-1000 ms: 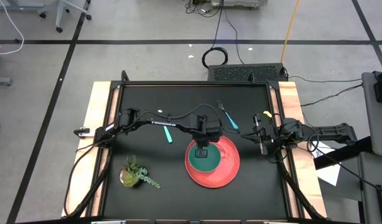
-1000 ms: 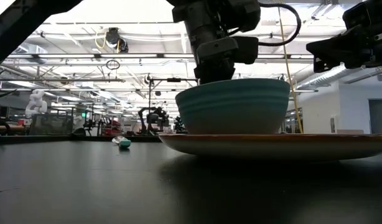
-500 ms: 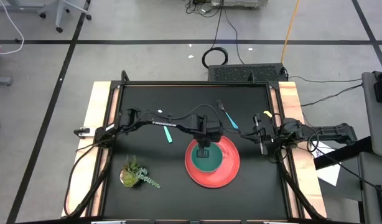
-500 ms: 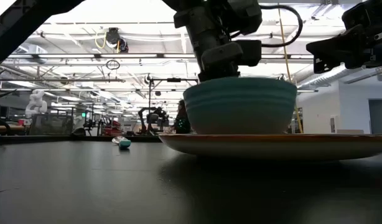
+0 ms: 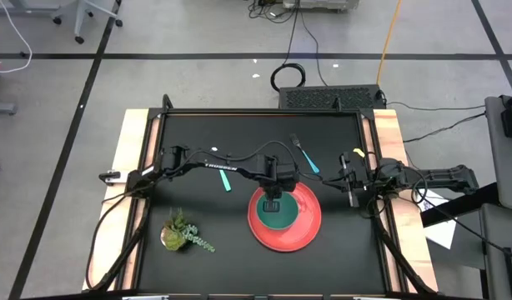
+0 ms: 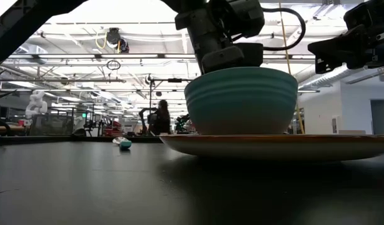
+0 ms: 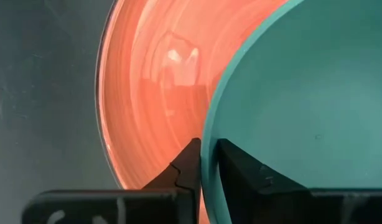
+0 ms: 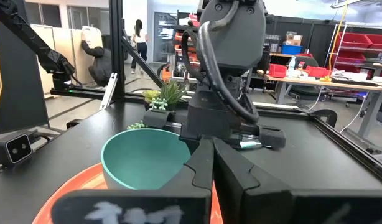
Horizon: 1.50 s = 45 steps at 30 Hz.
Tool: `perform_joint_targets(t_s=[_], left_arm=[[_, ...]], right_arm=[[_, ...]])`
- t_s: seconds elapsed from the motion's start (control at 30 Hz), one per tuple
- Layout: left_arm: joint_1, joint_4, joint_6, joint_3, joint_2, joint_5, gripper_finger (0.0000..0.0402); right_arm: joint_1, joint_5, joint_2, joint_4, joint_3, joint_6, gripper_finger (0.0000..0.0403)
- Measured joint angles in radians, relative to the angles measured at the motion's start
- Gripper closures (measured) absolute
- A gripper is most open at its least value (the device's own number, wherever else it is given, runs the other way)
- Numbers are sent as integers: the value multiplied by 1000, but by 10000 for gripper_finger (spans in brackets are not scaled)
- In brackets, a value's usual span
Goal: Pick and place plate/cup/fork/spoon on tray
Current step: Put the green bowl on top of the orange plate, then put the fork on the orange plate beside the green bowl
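Observation:
The dark teal cup [image 5: 276,215] stands on the coral-red tray [image 5: 306,229] in the middle of the table; in the low view the cup [image 6: 242,100] sits upright on the tray [image 6: 279,145]. My left gripper [image 5: 273,198] is shut on the cup's far rim. The spoon with the teal handle [image 5: 225,177] lies flat on the table left of the tray. The fork with the light-blue handle [image 5: 308,158] lies flat beyond the tray. My right gripper [image 5: 350,190] is shut and empty at the table's right edge. My left gripper pinches the cup's rim [image 7: 207,140] at the cup's far side, one finger [image 7: 237,169] inside the cup and one finger [image 7: 188,165] outside. The fingers come from above, pointing down. The cup is upright, its base on the tray or just above it.
A small potted plant [image 5: 183,233] stands at the table's near left. Wooden boards [image 5: 129,167] line the table's left and right edges. Bare black table shows to the left of and in front of the tray.
My left gripper has carried the cup a little toward the table's right and near edges over the tray, keeping its hold on the rim. The cup has stayed upright. The right arm has kept still.

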Motion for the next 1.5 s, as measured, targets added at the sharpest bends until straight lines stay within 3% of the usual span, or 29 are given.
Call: perform_joint_targets(t_s=[0.43,0.87,1.13,1.5], left_arm=[[-51,5,-8,0,0,-160,281],[-59,24,-12,0,0,-151,277],[-39,-6,25,51,-2,-8,277],[-38,-110,34,139,-3,-40,277]], right_arm=[[0,0,0,0,0,0,403],[0,0,0,0,0,0,403],[0,0,0,0,0,2,403],[0,0,0,0,0,3,403]])
